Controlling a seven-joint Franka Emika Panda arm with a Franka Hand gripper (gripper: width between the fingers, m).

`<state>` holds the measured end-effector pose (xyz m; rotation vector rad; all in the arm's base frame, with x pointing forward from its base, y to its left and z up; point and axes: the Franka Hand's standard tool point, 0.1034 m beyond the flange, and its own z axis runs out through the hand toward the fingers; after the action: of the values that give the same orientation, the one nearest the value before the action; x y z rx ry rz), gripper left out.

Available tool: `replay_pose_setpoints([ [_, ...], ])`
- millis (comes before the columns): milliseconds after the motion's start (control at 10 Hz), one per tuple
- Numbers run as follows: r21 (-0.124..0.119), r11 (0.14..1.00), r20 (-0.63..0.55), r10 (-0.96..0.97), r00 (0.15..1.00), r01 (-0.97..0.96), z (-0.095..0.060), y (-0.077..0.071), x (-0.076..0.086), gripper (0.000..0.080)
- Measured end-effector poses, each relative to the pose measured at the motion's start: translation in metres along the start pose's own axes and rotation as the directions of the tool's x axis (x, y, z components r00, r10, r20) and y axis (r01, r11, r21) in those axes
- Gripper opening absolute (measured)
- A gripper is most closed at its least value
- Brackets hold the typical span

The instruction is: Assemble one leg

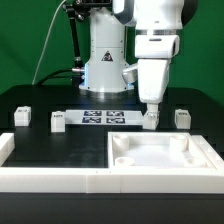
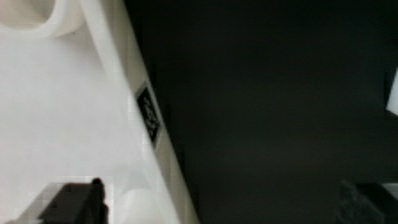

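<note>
The two-finger gripper (image 1: 150,110), wide open and holding nothing, hangs at the small white plastic leg (image 1: 150,120) — a finger could bump the big white square panel (image 1: 160,156) at 6 o'clock and knock the leg away.

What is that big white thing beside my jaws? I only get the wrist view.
Observer: That's the square panel. The exterior view shows holes in its corners.
Operator: Where's a leg? I can't see any.
Observer: One leg stands on the table just beyond the panel. In the exterior view it shows right under the gripper.
Operator: Are there more?
Observer: Yes, another leg stands to the exterior view's right of that one.
</note>
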<state>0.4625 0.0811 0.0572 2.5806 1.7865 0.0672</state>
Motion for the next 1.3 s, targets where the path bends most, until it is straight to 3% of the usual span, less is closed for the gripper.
replay_pose_setpoints([
  [300,0.008,0.966,-0.005,0.258,0.966,-0.258,0.001,-0.001,0.0,0.0648],
  [500,0.032,0.794,-0.046,0.608,0.793,-0.607,0.007,-0.018,-0.011,0.0648],
  [800,0.074,0.485,-0.023,0.874,0.485,-0.871,0.016,-0.053,0.015,0.0648],
  [1000,0.091,0.289,-0.004,0.957,0.29,-0.953,0.015,-0.066,0.036,0.0648],
  [1200,0.098,0.209,0.008,0.977,0.211,-0.973,0.015,-0.069,0.039,0.0648],
  [1300,0.093,0.227,0.031,0.973,0.231,-0.969,0.016,-0.07,0.038,0.0648],
])
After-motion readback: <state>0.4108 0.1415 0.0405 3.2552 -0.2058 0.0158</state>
